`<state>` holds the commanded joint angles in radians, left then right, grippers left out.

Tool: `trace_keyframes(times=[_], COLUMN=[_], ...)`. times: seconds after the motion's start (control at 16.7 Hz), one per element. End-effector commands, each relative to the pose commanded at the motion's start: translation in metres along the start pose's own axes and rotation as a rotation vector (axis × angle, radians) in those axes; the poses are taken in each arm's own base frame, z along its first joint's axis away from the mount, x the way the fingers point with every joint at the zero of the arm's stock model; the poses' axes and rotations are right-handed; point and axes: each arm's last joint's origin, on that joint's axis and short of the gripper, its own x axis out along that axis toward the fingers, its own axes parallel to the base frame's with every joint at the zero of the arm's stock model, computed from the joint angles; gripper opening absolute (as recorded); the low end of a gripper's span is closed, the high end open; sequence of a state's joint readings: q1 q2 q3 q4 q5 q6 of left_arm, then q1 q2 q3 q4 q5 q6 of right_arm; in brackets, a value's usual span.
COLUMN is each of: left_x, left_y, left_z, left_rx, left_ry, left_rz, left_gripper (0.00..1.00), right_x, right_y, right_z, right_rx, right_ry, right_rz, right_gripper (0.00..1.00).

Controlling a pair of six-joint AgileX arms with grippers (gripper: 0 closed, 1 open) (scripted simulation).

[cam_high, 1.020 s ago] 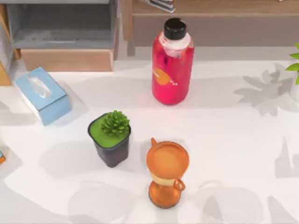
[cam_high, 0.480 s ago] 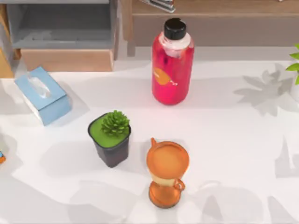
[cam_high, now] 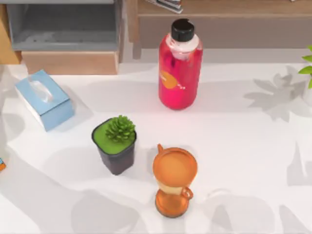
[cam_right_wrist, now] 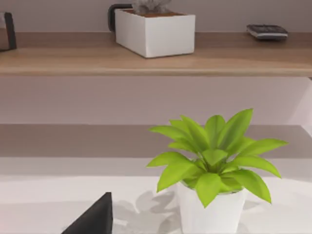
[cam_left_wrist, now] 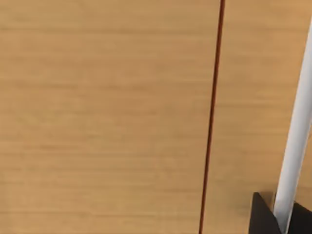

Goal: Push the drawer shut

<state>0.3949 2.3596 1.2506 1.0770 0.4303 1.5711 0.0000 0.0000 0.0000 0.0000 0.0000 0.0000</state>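
Drawer (cam_high: 68, 36) open, upper left of frame, tan front facing counter (cam_high: 234, 146). Gripper states: can't tell. Push square on front centre, avoid tissue box (cam_high: 45, 99).

From above I see a smooth white tabletop (cam_high: 234, 146) mottled with soft grey leaf-shaped shadows, cast by light from above. Along its far edge runs a long light wooden shelf with a brown-grey recess (cam_high: 219, 29) beneath its top board. My right wrist camera shows that shelf's tan wooden board (cam_right_wrist: 73, 56) against a pale mauve-grey back wall (cam_right_wrist: 58, 14). My left wrist camera faces a flat light-tan wood-grain panel (cam_left_wrist: 97, 122), split by one thin dark seam.
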Motion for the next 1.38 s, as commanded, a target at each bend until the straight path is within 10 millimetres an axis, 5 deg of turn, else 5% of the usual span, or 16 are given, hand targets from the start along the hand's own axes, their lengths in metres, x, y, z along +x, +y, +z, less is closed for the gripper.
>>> trace_keyframes(times=[0.24, 1.02, 1.38], left_x=[0.0007, 0.0007, 0.0007], left_y=[-0.0002, -0.0002, -0.0002], left_z=[0.0002, 0.0002, 0.0002], left_rx=[-0.001, -0.001, -0.001], left_ry=[0.0, 0.0, 0.0], left_rz=[-0.001, -0.001, -0.001], left_gripper=[0.0, 0.98, 1.0], right_x=[0.0, 0.0, 0.0], right_y=[0.0, 0.0, 0.0], right_z=[0.0, 0.0, 0.0], right_rx=[0.0, 0.0, 0.0], right_ry=[0.0, 0.0, 0.0], right_rz=[0.0, 0.0, 0.0], right_gripper=[1.0, 1.0, 1.0])
